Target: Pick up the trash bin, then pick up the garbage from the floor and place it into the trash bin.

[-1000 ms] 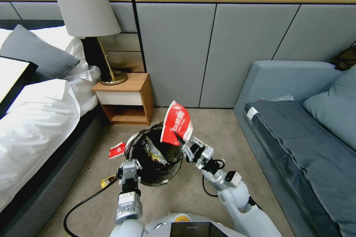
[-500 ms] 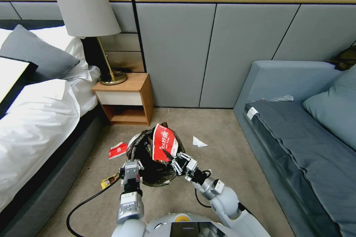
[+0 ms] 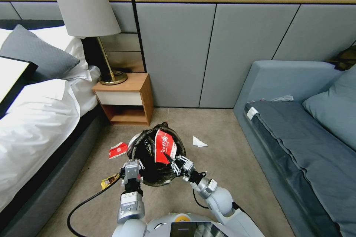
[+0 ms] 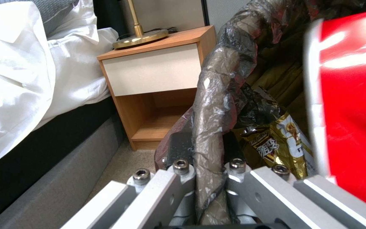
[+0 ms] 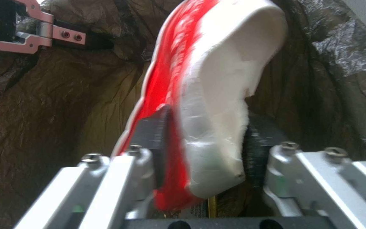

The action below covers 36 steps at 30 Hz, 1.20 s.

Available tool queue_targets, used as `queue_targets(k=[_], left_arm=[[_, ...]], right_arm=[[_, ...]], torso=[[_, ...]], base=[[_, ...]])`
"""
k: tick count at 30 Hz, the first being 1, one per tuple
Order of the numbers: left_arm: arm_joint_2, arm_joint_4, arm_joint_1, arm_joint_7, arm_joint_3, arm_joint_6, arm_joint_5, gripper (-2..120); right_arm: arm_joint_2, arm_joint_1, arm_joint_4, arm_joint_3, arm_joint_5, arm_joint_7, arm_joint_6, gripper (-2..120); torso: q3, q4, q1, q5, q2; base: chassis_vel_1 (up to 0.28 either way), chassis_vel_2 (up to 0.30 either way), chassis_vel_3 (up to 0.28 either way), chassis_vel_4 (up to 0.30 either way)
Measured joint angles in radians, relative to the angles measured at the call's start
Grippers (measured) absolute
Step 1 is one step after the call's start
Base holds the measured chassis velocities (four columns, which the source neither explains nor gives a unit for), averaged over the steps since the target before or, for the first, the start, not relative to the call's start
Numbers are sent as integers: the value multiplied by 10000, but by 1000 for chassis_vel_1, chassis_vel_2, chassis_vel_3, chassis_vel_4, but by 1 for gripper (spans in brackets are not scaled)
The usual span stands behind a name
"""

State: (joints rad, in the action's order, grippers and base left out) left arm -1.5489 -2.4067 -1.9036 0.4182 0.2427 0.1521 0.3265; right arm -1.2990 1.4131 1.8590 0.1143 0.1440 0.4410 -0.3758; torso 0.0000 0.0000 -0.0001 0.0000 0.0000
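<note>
Beige carpet between bed and sofa, bin held up in front of the robot

Nearest, the left claw (image 3: 132, 167) is clamped on the bag-lined rim of the trash bin (image 3: 157, 172), and the right claw (image 3: 173, 163) is opening to let go of a red-and-white wrapper (image 3: 164, 146) standing inside the bin's mouth. Beside the bin on the floor (image 3: 222, 155) lie a yellow scrap (image 3: 107, 181), a red wrapper (image 3: 117, 150) and a white paper scrap (image 3: 198, 142). Farther back stands a wooden nightstand (image 3: 126, 98) bearing a lamp (image 3: 87, 14)
</note>
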Motion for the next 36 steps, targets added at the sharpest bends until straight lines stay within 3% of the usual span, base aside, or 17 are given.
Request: queue_targets(k=[16,31,36], left_arm=[[-35,18,33,-1,-90,1,46,0],[21,106,71,-4,41,3,-33,0],[61,113,57,-3,132,6,-71,0]], right_arm=[[207,375,660,325,-1726,-932,350,99],[391,895,1821,634,-2069,-993,135,100],[169,1231,2570,1078,-2290,-1806,-113,100]], torso=[[0,-1,0,0,0],[0,0,0,-1,0],[0,0,1,1,0]], base=[[0,0,0,0],[0,0,0,0],[0,0,0,0]])
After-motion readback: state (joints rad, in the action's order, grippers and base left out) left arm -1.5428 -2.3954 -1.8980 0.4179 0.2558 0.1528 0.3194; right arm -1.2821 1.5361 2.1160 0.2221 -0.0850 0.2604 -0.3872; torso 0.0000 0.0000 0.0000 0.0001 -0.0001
